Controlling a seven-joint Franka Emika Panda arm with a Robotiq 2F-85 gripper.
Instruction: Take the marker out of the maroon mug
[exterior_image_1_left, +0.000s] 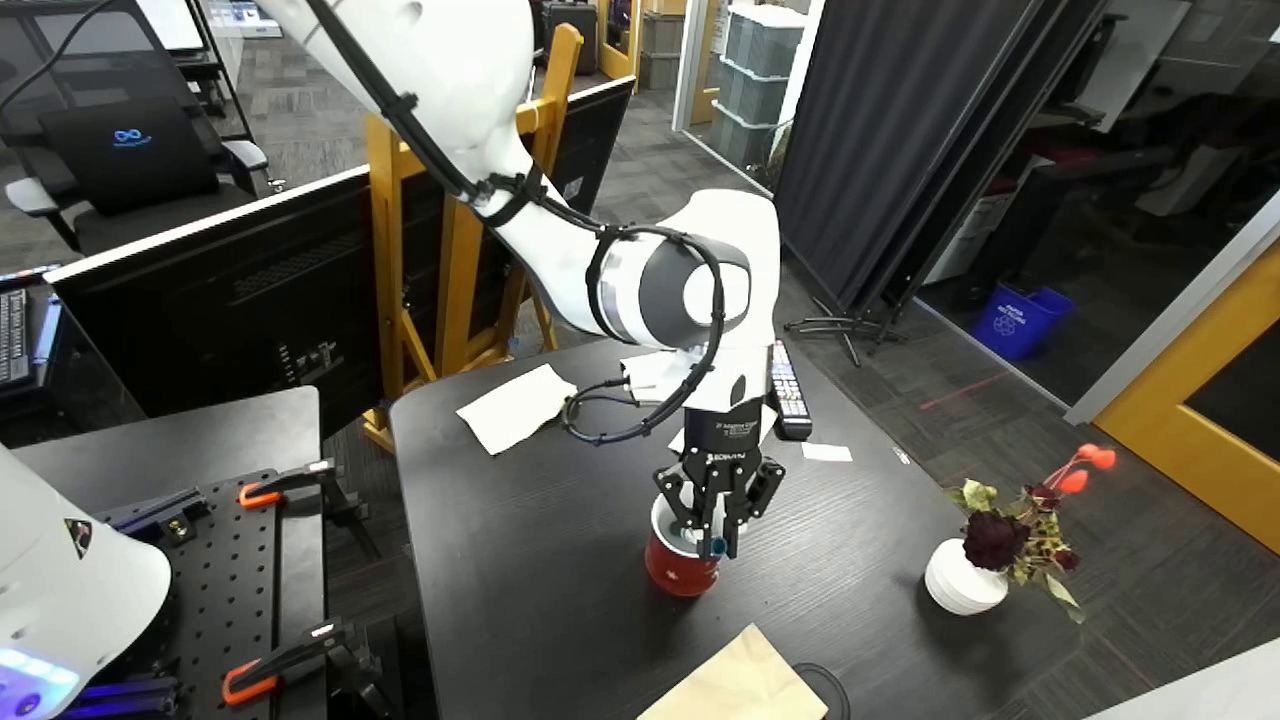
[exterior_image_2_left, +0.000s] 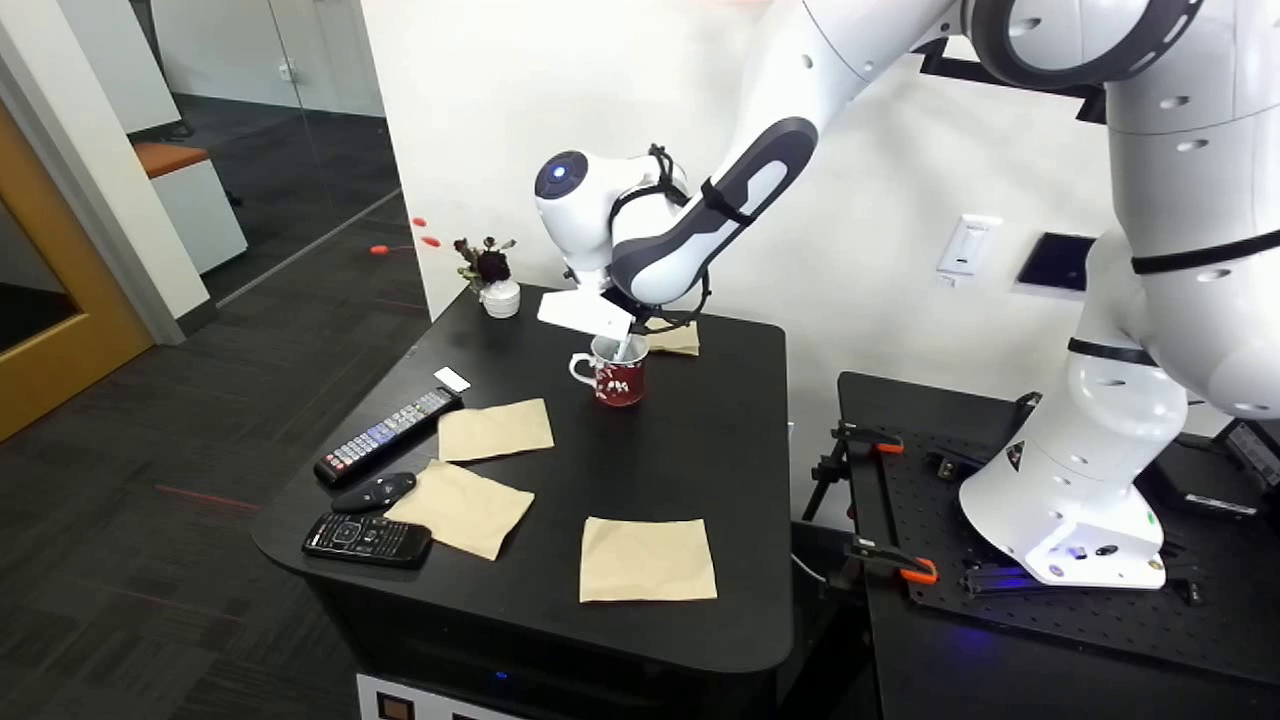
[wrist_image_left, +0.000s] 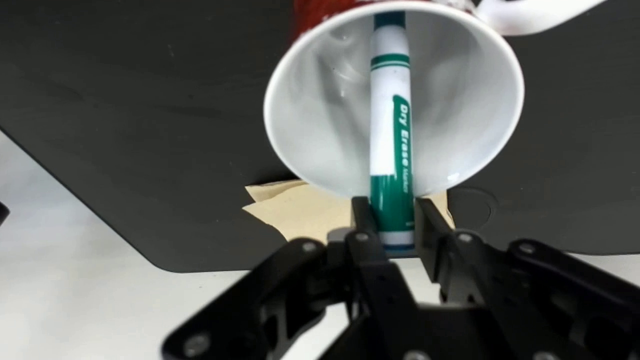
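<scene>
The maroon mug (exterior_image_1_left: 680, 572) stands upright on the dark table, and it also shows in an exterior view (exterior_image_2_left: 620, 386). Its white inside fills the upper middle of the wrist view (wrist_image_left: 450, 120). The marker (wrist_image_left: 390, 125), white with green bands, leans in the mug. Its lower end is inside the mug and its upper end rises past the rim. The marker also shows in an exterior view (exterior_image_2_left: 622, 349). My gripper (wrist_image_left: 393, 207) has a finger against each side of the marker's upper end, just above the rim. In an exterior view my gripper (exterior_image_1_left: 718, 538) is at the mug's rim.
A white vase with flowers (exterior_image_1_left: 965, 578) stands near the table edge. Three black remotes lie at the table's side, among them a long one (exterior_image_2_left: 385, 437) and a short one (exterior_image_2_left: 368, 540). Several beige papers (exterior_image_2_left: 648, 562) lie around the mug. A white wall (exterior_image_2_left: 480, 120) borders the table.
</scene>
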